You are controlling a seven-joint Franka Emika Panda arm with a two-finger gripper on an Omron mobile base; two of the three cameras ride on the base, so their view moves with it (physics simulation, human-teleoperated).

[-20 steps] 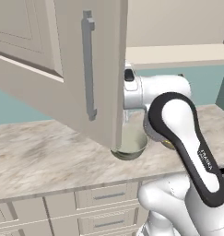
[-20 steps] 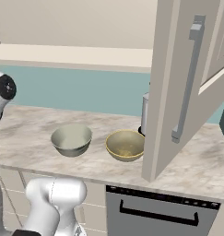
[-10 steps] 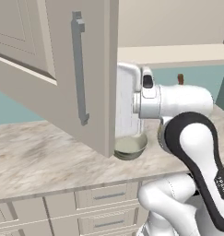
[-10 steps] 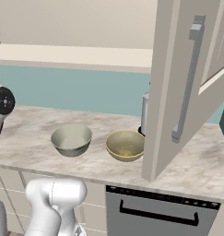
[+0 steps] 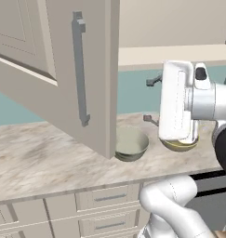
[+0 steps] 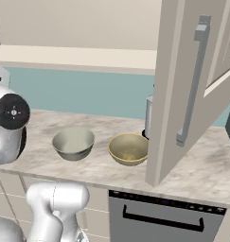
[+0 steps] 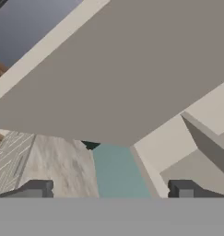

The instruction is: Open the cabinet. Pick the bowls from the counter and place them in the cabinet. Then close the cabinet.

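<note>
- Two round bowls are seen on the long beige-grey marbled stone counter (image 6: 59, 125), side by side and a little apart.
- In the right base view, the greyish-white bowl (image 6: 73, 143) sits at about 9 o'clock from the tan-yellow bowl with a cream inside (image 6: 128, 148).
- In the left base view, the greyish-white bowl (image 5: 129, 144) is partly hidden behind the edge of the open door, and the tan-yellow bowl (image 5: 180, 145) peeks out from under the white arm (image 5: 179, 104).
- The beige wall cabinet door with a raised panel (image 6: 180, 85) is swung wide open, out over the counter.
- A long upright grey bar handle (image 6: 192, 80) is fixed on the door; it is also seen in the left base view (image 5: 80, 74).
- A grey metal pot-like thing (image 6: 149, 116) stands at about 1 o'clock from the tan-yellow bowl, half hidden by the door.
- Beige drawers with short flat handles (image 5: 105, 200) are seen under the counter.
- A dark oven front with a bar handle (image 6: 161, 218) is seen below the counter, at about 5 o'clock from the bowls.
- In the hand view, the two-finger gripper (image 7: 111, 190) is spread wide, with nothing between its dark tips.
- The flat inner face of the cabinet (image 7: 132, 69) door is seen above the tips, with the blue-green wall (image 7: 115, 170) between them.
</note>
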